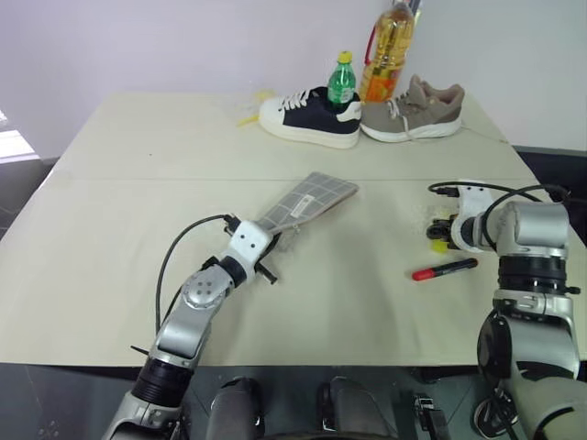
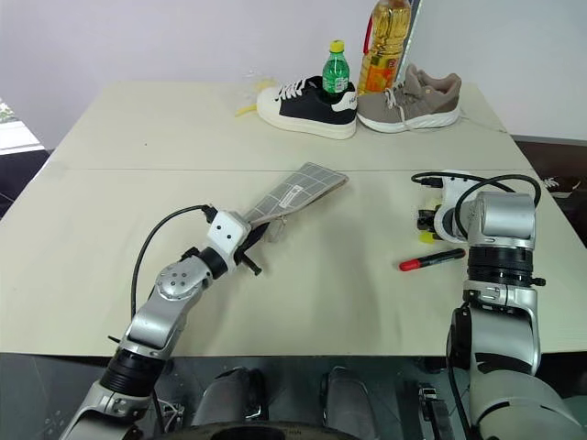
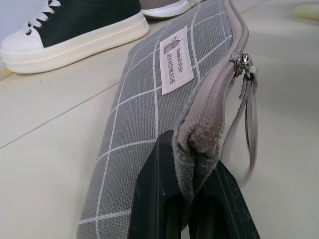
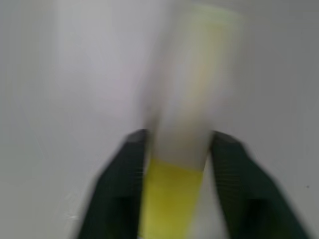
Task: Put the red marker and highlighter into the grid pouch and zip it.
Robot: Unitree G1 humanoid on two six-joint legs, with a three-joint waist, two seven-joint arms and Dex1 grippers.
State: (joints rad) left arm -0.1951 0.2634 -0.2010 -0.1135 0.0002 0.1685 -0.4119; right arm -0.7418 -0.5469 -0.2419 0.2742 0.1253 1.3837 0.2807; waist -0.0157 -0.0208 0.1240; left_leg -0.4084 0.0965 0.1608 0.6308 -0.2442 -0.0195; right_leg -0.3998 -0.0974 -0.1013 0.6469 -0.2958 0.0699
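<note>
- Left end effector (image 3: 192, 199), nearest the wrist camera: its two black fingers are pressed together on the corner end of the grid pouch (image 1: 307, 202), pinching the fabric just below the zipper band.
- Surface (image 1: 138, 229): a broad pale top carrying all the task items, with clutter along the far edge.
- Grid pouch: it is held up by its end near the middle of the surface, reaching away from the left end effector toward the far side. White label patch faces up. Zipper slider (image 3: 242, 62) sits partway along the top edge with its pull hanging; how far the mouth is open I cannot tell.
- Far-edge clutter, well apart from the work: black-and-white sneaker (image 1: 307, 117), tan sneaker (image 1: 413, 112), green bottle (image 1: 342, 81), oil bottle (image 1: 390, 46).
- Right end effector (image 4: 174, 149): down at the surface on the right, fingers set either side of the highlighter (image 4: 182, 124), close against the barrel. Firm pinch or not, I cannot tell; that view is blurred.
- Red marker (image 1: 445, 269): lying loose on the surface, just beside the right end effector on the near side, untouched.
- Progress, as judged: early. Pouch is steadied, highlighter is at the pickup stage. Neither pen appears to be inside. Both insertions and zipping remain.
</note>
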